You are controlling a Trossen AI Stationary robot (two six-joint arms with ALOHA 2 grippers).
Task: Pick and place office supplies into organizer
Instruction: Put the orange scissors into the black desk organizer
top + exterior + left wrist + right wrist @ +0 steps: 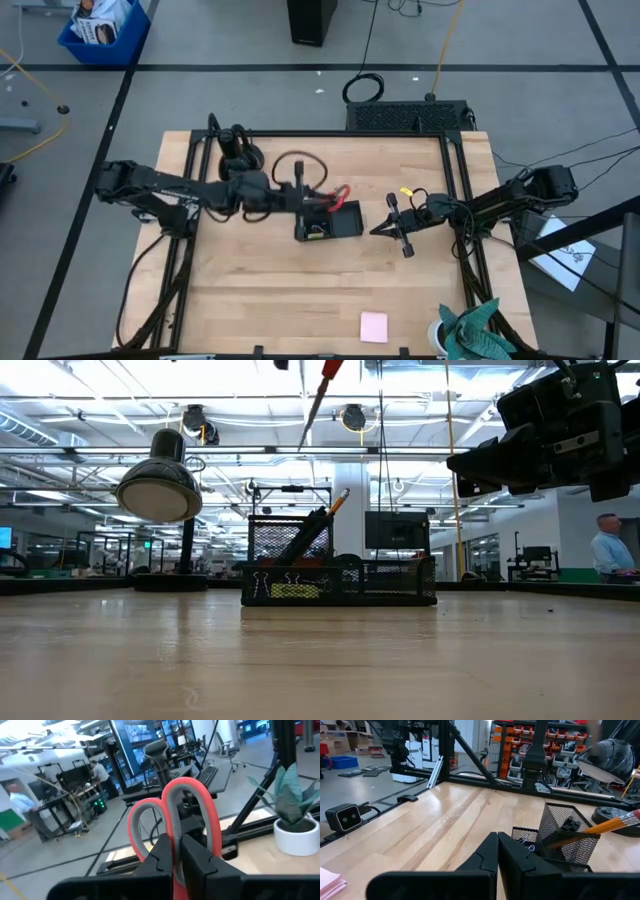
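My left gripper (305, 197) reaches level from the table's left and is shut on the red-handled scissors (338, 193), held in the air over the far edge of the black mesh organizer (328, 220). An orange pencil (615, 825) leans out of the organizer's cup, and clips and a yellow-green piece (290, 590) lie in its front compartment. My right gripper (378, 229) hangs shut and empty just right of the organizer. A pink notepad (374, 326) lies flat near the table's front edge. My left gripper pinches the scissors between its two fingers just below the two handle loops (175, 832). The fingers come level from the table's left. Both red loops (190, 800) stick out past the fingertips toward the table's right. The scissors are lifted clear; the blades hang below the fingers.
A black desk lamp (240, 152) stands at the far left, its cable looping behind the organizer. A teal potted plant (470, 330) stands at the near right corner. A small yellow tag is on my right gripper's cable, right of the organizer. Bare wood spreads in front.
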